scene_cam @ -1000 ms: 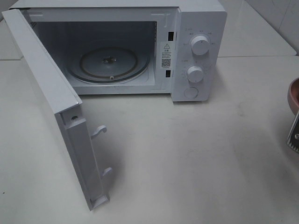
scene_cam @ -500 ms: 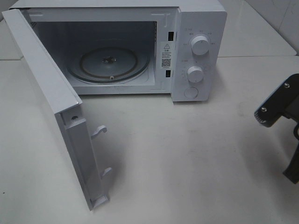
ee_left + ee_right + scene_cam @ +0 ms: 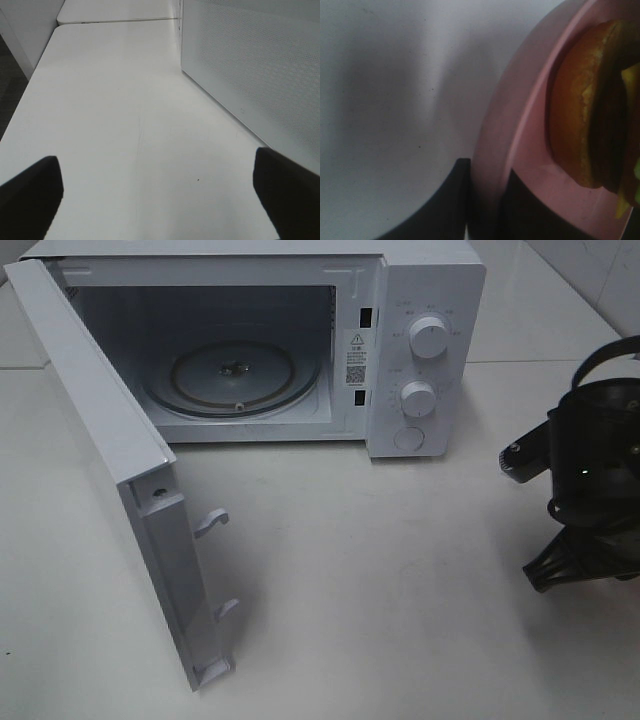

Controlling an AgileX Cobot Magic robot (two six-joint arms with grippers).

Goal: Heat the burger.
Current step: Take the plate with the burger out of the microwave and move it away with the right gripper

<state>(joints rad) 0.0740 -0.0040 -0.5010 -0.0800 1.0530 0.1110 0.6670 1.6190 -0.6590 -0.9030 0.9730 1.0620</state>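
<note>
since half a second ago the right arm (image 3: 590, 495) reaches further into the high view from the right edge; a large piece of the black wrist already showed there then, and now a bulky black wrist housing with its cables stands beside the microwave (image 3: 250, 350), level with the control panel. nothing else differs: the microwave door (image 3: 120, 480) hangs wide on the left, and the glass turntable (image 3: 232, 375) lies bare inside the cavity.

the right claw (image 3: 485, 200) is clenched on the rim of the pink plate (image 3: 520, 130); in the wrist view one dark finger (image 3: 447, 210) sits on the outer side of the rim and the other on the inner side, with the rim pinched between them. the burger (image 3: 590, 105) sits on that plate, just past the inner finger, near it but apart from it. its golden-brown bun faces the claw, a dark patty and a bit of yellow cheese behind it, and a speck of green at the frame's edge. beyond the plate's outer side lies the pale bench (image 3: 390, 100). in the high view the plate and burger are hidden by the arm.

the left claw (image 3: 160, 197) is released, its two dark fingertips (image 3: 30, 192) spread wide with nothing between them, over bare bench, the microwave's perforated open door beside it.
</note>
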